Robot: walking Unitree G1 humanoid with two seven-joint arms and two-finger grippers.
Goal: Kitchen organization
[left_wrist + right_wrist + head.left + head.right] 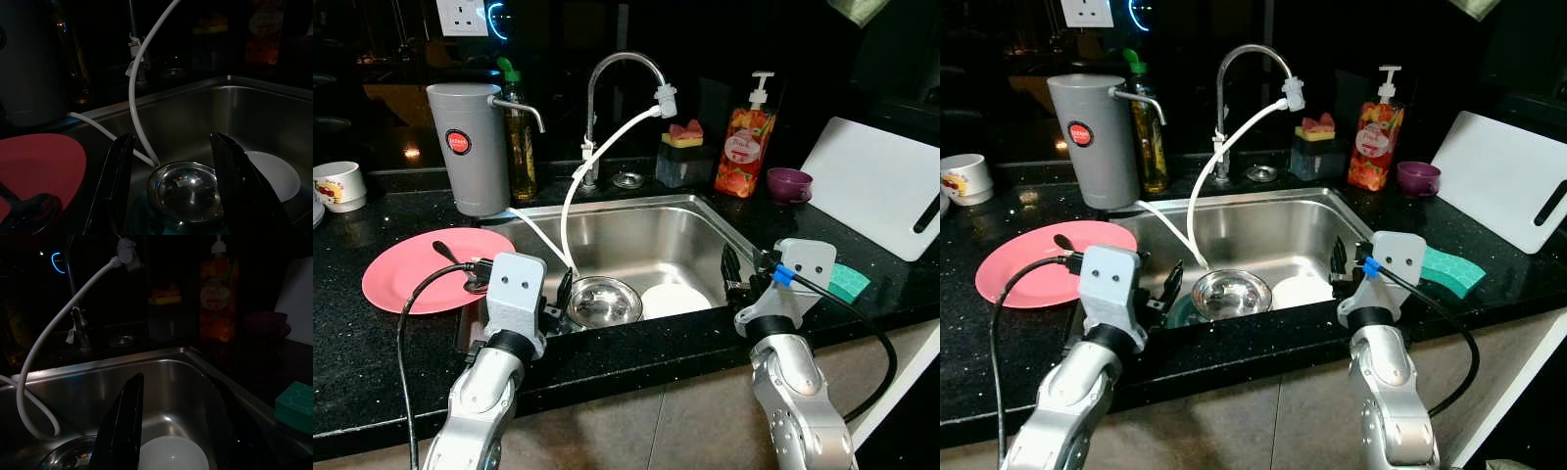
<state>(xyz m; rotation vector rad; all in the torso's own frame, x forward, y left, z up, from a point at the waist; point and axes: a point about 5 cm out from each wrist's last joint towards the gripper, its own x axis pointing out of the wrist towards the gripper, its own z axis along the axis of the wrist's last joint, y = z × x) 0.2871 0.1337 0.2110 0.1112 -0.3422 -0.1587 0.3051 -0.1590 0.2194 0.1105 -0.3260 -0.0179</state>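
While both arms reach over the front edge of the sink [705, 220], we see our left gripper [173, 196] spread wide, its two fingers either side of the steel bowl [604, 301] on the sink floor, gripping nothing. Our right gripper [176, 431] is also parted and empty, poised above the white plate [675, 299] lying just beside the bowl. A white hose [592, 162] runs from the tap [625, 73] down into the sink. On the counter [372, 343] to the left rests a pink plate [416, 269]; a green sponge [1449, 269] lies to the right.

White mug [337, 185] cut by frame edge; label unreadable.
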